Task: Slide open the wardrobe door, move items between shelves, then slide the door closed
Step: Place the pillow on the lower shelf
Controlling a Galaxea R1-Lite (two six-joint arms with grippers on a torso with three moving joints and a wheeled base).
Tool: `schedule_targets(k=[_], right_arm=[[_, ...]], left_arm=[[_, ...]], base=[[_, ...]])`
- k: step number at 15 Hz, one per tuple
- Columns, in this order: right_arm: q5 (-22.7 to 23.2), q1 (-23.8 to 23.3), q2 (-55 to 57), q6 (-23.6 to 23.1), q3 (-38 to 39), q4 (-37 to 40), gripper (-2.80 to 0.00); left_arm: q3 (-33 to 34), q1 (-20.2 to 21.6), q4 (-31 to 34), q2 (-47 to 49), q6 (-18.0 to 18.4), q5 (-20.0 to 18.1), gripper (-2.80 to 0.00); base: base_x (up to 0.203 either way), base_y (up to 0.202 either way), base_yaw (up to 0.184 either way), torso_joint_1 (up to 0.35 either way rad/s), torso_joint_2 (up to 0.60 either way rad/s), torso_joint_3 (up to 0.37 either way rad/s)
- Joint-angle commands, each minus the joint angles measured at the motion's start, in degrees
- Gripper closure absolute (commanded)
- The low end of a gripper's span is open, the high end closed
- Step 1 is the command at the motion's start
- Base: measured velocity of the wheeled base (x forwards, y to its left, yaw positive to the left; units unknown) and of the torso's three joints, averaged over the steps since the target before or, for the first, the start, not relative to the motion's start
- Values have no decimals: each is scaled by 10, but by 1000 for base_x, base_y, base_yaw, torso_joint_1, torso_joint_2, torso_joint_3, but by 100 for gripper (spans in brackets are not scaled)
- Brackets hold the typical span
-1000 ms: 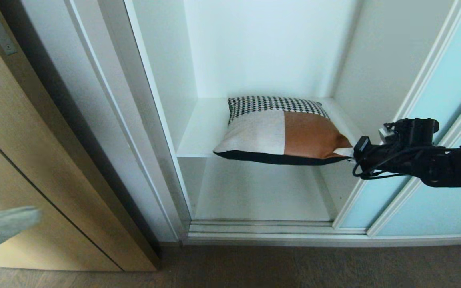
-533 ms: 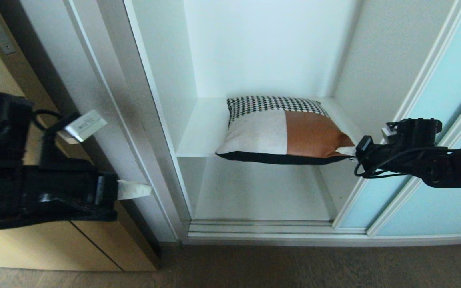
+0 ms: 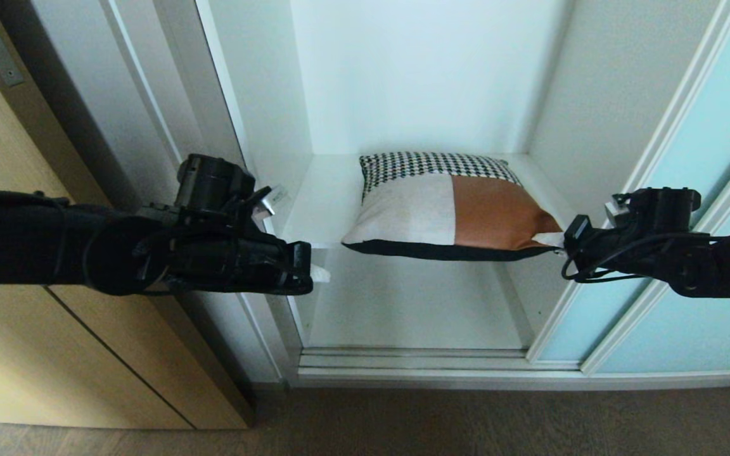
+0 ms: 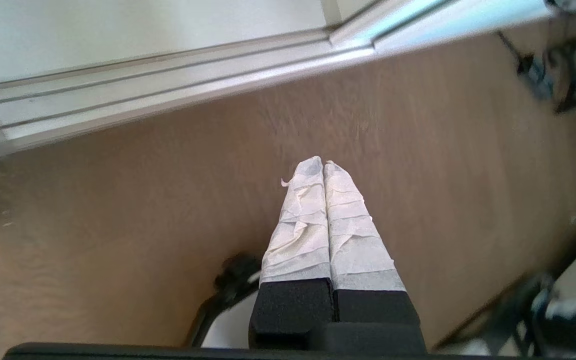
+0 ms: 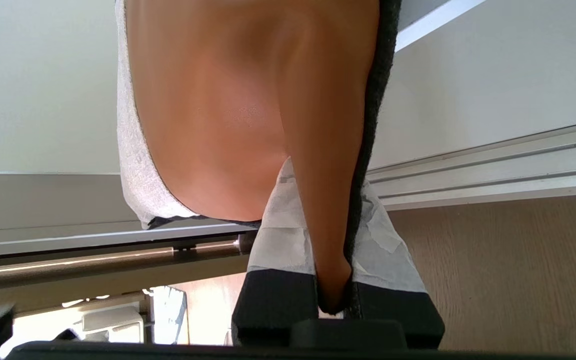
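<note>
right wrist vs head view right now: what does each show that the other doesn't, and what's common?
Only the right wrist view: the right gripper's taped fingers clamped on a pinched fold at the cushion's brown corner, seen close.

Only the head view: the left gripper level with the shelf, beside the cushion's cream end and not touching it, the houndstooth strip at the back, the tan wood door on the left, and the pale-blue sliding door slid right.

Both: the cushion held by the right gripper, the floor track and the wood floor.
</note>
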Motion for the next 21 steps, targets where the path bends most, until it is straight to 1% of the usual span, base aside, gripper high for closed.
schedule_targets(k=[1,3,4,5,7,9,10,13,14,16,19,21], right_arm=[[2,0,4,2,0,-4,0],[2,0,6,2,0,-11,0],[2,0,6,2,4,-13,0],[3,0,6,2,5,-13,0],[3,0,6,-6,6,-13,0],[4,0,9,-10,5,-13,0],[6,0,10,-10,7,-13,0],[32,0,0,-10,8,-12,0],[32,0,0,-10,9,-12,0],[32,0,1,-10,9,-11,0],[46,-1,1,-10,7,-11,0],[52,-4,-1,-10,10,-9,0]], left_arm=[[-51,-1,-2,72,-15,14,-280],[-81,-1,-2,97,-33,22,-280],[-93,0,-3,103,-58,21,-280],[-103,0,-4,110,-74,19,-280],[-122,1,-15,130,-96,19,-280],[-137,3,-60,153,-119,17,-280],[-148,4,-79,168,-130,10,-280],[-208,6,-90,220,-152,1,-280],[-223,7,-92,236,-161,0,-280],[-237,7,-96,262,-165,1,-280],[-260,9,-143,296,-169,2,-280],[-285,10,-150,303,-172,1,-280]], base=[[0,0,0,0,0,0],[0,0,0,0,0,0],[0,0,0,0,0,0],[0,0,0,0,0,0],[0,0,0,0,0,0],[0,0,0,0,0,0],[0,0,0,0,0,0],[0,0,0,0,0,0],[0,0,0,0,0,0],[0,0,0,0,0,0],[0,0,0,0,0,0],[0,0,0,0,0,0]])
